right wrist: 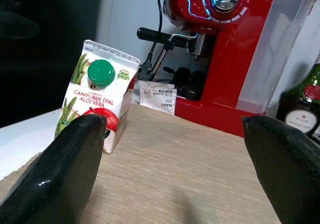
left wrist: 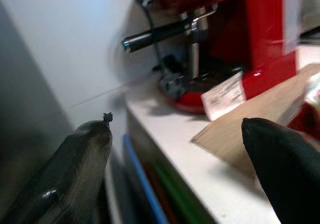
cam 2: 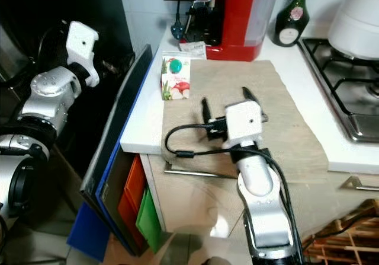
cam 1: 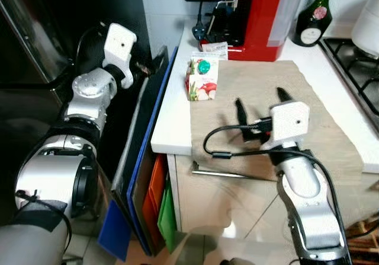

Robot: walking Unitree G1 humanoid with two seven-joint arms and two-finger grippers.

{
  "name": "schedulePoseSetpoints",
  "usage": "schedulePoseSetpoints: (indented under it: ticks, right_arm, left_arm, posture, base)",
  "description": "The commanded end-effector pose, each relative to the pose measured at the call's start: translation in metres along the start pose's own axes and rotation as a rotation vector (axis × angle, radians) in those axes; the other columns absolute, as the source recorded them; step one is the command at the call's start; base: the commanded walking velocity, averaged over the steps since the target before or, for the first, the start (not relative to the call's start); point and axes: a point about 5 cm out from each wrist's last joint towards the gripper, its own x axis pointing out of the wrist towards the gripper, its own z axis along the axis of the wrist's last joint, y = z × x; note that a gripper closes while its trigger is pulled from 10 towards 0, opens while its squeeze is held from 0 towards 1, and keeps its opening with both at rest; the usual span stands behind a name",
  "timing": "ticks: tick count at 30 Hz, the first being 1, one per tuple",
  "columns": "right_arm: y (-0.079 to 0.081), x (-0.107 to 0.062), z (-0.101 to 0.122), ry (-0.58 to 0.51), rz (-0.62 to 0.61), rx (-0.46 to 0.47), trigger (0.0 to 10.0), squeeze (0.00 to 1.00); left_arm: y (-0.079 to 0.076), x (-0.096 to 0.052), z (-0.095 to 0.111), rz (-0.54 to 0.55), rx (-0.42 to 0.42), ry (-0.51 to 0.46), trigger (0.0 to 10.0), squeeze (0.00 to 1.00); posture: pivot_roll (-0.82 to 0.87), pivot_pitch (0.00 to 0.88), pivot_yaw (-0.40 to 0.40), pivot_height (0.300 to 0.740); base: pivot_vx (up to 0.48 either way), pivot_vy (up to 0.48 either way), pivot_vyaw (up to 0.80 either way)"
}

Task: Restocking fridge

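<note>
Fridge: the tall dark refrigerator (cam 1: 35,45) stands at far left, beside the counter.
Left gripper: the left gripper (left wrist: 175,154) is raised in the gap by the fridge, fingers spread, holding nothing.
Carton: the small white juice carton with a green cap (cam 1: 202,78) stands upright on the beige mat (cam 1: 320,117), near the counter's left edge.
Right gripper: the right gripper (cam 1: 260,107) hovers over the mat, well short of the carton, fingers wide apart and empty.
Behind: a red espresso machine (cam 1: 254,16).
Risk: a fingertip could nudge the light carton and tip it off the edge.
</note>
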Motion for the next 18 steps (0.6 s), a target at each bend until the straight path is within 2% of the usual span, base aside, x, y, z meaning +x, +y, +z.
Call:
schedulePoseSetpoints:
  ticks: [1,4,6,9,13,14,18]
  right_arm:
    - [0.000,0.003,0.004,-0.021,0.018,0.014,10.0,0.00]
    - [0.001,0.001,0.007,-0.030,0.038,0.025,10.0,0.00]
    - [0.003,-0.010,0.005,-0.014,0.035,0.038,10.0,0.00]
    - [0.006,-0.019,0.002,0.007,0.022,0.050,10.0,0.00]
    - [0.010,-0.029,0.001,0.025,0.015,0.057,10.0,0.00]
    - [0.011,-0.033,0.001,0.039,0.007,0.059,10.0,0.00]
    - [0.012,-0.042,0.004,0.047,0.004,0.054,10.0,0.00]
  left_arm:
    - [0.023,-0.010,0.011,0.028,0.019,-0.021,10.0,0.00]
    - [0.023,-0.008,0.015,0.005,0.044,-0.008,10.0,0.00]
    - [0.017,-0.001,0.024,-0.072,0.063,-0.018,10.0,0.00]
    - [0.010,0.006,0.030,-0.119,0.076,-0.010,10.0,0.00]
    - [0.003,0.012,0.035,-0.161,0.077,-0.013,10.0,0.00]
    - [-0.004,0.018,0.039,-0.204,0.073,-0.022,10.0,0.00]
    - [-0.011,0.021,0.045,-0.282,0.041,-0.047,10.0,0.00]
  posture:
    - [-0.15,0.000,0.004,0.740]
    - [-0.16,0.000,0.021,0.740]
    - [-0.17,0.000,0.047,0.740]
    - [-0.19,0.000,0.074,0.740]
    - [-0.21,0.000,0.087,0.740]
    - [-0.23,0.000,0.094,0.740]
    - [-0.26,0.000,0.099,0.740]
  base:
    - [0.000,0.000,0.00]
    - [0.000,0.000,0.00]
    - [0.000,0.000,0.00]
    - [0.000,0.000,0.00]
    - [0.000,0.000,0.00]
    - [0.000,0.000,0.00]
    - [0.000,0.000,0.00]
